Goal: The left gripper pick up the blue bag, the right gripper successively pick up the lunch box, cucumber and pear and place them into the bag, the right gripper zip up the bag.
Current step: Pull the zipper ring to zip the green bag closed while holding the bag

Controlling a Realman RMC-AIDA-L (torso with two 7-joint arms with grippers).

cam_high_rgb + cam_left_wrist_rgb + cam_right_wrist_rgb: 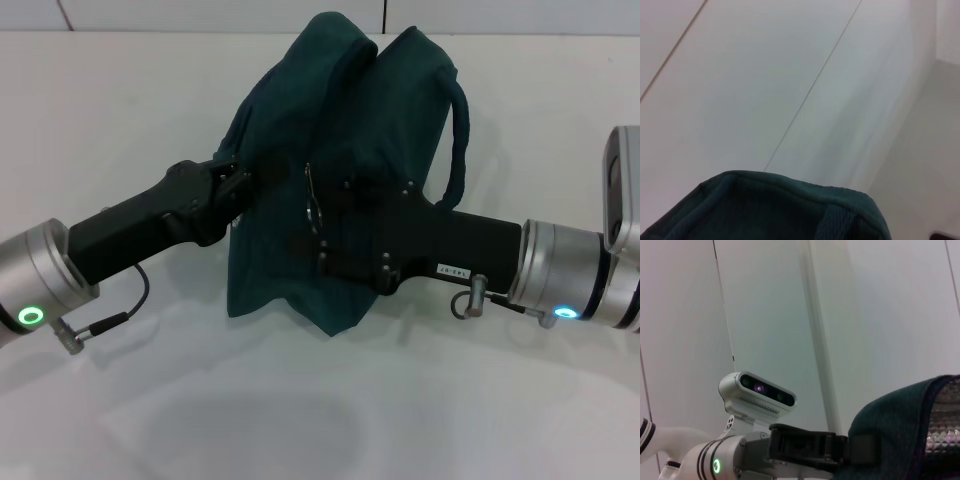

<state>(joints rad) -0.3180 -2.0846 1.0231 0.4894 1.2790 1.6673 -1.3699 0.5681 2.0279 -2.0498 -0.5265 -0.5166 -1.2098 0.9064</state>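
Head view shows your left gripper (238,185) clamped on the blue bag (340,130), holding it up over the bench (320,420); the right gripper (325,225) sits against its front, grip unclear. No food visible; judge zipping remains

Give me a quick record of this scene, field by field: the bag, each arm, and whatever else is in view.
bag: dark blue-green fabric bag held up above the white table, rope handle on its right side
left end effector: at the bag's left edge, gripping the fabric
right end effector: lying across the bag's front, fingers hidden
bag interior: silver quilted lining shows in the right wrist view
lunch box, cucumber, pear: none visible
zip: state cannot be told
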